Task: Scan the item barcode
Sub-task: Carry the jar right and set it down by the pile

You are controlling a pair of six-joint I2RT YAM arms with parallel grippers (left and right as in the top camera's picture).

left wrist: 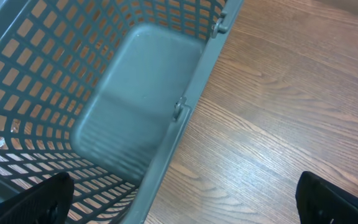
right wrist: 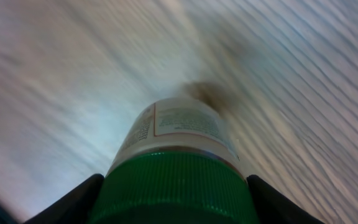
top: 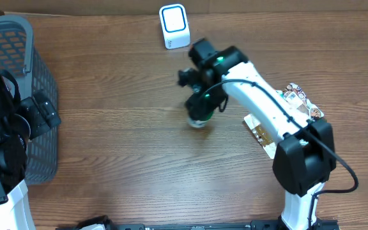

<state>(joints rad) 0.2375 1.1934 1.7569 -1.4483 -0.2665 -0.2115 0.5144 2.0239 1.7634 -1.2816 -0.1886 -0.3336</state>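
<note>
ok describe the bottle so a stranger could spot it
On the wooden table, follow the right arm to its pincer near the middle. The bottle is clamped there, white labelled body under a green cap, unlike the flat packets beside the arm's base and the white box with a blue ring at the far edge.

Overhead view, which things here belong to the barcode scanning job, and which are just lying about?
In the job:
- green-capped bottle, gripped by the right gripper
- white scanner, just beyond the bottle

Lying about:
- grey basket, with the open left gripper over it
- colourful packet and flat card on the right side
</note>
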